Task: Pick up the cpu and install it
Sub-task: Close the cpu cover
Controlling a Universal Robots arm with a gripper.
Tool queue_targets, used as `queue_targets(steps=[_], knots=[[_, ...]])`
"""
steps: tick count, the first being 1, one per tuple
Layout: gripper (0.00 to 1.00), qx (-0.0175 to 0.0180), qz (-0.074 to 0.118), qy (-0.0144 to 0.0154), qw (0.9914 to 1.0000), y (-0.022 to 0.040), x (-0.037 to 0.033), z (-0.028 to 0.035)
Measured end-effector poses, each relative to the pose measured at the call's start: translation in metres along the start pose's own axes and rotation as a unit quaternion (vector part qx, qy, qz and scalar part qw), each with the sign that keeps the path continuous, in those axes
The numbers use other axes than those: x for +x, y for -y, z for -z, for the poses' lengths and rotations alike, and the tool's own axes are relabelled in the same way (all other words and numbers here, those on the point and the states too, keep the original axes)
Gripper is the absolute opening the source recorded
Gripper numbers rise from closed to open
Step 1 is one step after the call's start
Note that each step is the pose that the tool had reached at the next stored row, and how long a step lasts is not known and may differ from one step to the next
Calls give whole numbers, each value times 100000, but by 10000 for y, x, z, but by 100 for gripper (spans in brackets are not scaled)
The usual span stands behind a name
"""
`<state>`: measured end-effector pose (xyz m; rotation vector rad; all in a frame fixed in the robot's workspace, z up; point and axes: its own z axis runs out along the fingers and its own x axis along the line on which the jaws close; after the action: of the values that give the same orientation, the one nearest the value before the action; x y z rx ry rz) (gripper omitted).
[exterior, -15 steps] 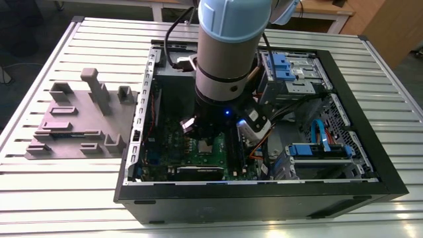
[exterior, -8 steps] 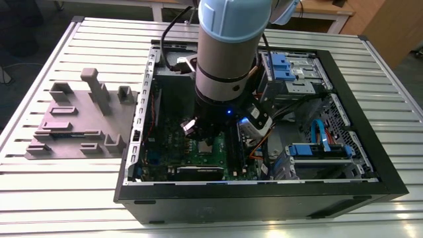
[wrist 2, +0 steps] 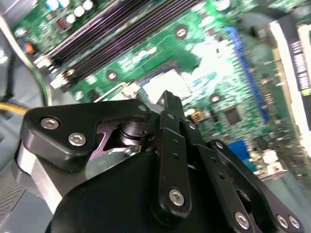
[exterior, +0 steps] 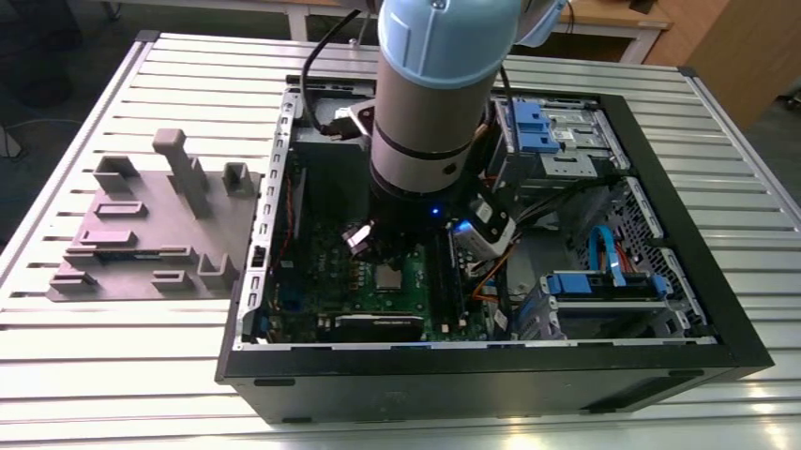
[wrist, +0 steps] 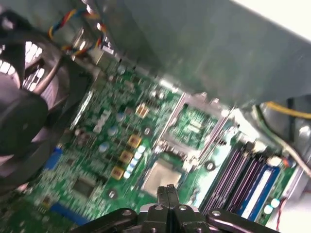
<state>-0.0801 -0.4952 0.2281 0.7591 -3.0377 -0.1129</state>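
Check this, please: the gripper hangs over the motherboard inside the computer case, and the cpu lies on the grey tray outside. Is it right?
Not quite. The cpu lies on the motherboard, not on the grey tray; the first wrist view shows it close to the gripper. The gripper does hang over the motherboard inside the computer case.

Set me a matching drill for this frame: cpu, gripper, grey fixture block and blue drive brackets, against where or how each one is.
Things:
1 cpu
2 gripper
3 grey fixture block
4 blue drive brackets

Places or states:
A on the table, at the exterior view's left of the computer case
B jaws together, holding nothing
C inside the case, at the exterior view's right
D lying flat on the green motherboard

Pairs: 1-D; 2-B; 3-A; 4-C
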Motion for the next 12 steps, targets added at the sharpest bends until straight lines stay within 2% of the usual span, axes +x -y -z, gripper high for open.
queue_targets(steps=[1,2,3,7,9,12], knots=[[11,-824,57,430,99996,0,0,0],[11,-1423,140,739,99987,0,1,0],[11,-1480,338,754,99986,0,1,0],[11,-1547,4085,427,99904,1,0,-3],[11,-1576,5872,269,99815,2,0,-5],[11,-1611,8392,50,99634,3,-3,-7]])
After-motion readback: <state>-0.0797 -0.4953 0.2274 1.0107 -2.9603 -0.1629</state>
